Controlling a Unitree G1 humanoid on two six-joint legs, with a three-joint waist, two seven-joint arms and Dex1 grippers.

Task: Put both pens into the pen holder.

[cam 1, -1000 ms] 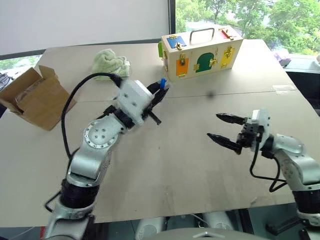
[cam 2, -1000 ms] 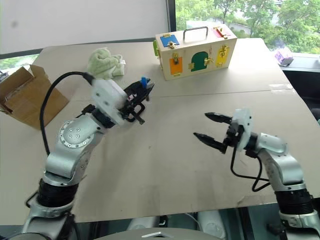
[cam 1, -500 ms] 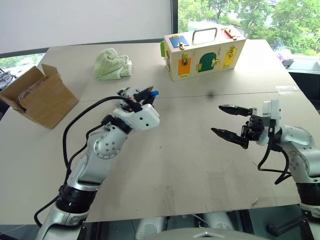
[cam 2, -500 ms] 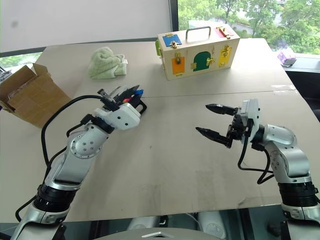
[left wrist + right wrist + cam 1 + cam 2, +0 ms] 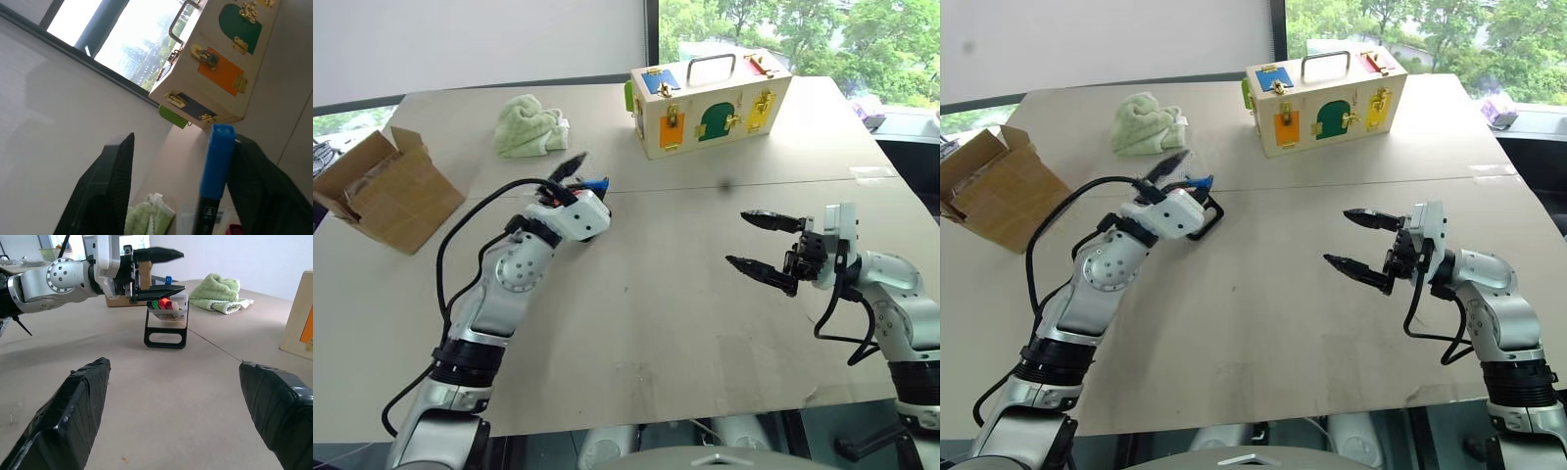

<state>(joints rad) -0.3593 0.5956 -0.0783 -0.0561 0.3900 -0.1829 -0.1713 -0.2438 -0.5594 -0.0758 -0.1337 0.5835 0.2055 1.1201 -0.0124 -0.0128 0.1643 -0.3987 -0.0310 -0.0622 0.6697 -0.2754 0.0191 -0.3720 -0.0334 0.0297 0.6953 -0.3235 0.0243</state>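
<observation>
A pale surface point(image 5: 685, 323) by a window, both hands over it.

Head views: the left hand point(image 5: 579, 172) is at the pen holder point(image 5: 1203, 208), fingers apart, the blue-capped pen point(image 5: 598, 183) between them; a wooden latch box point(image 5: 710, 101), green cloth point(image 5: 530, 127) and cardboard box point(image 5: 382, 188) lie behind. The right hand point(image 5: 760, 242) hangs open, well apart. Left wrist view: blue cap upright between spread fingers point(image 5: 105, 191). Right wrist view: holder standing on its black frame, coloured markers point(image 5: 164, 304) inside.

no legible text, small label on blue-capped pen point(image 5: 209, 211) unreadable
</observation>
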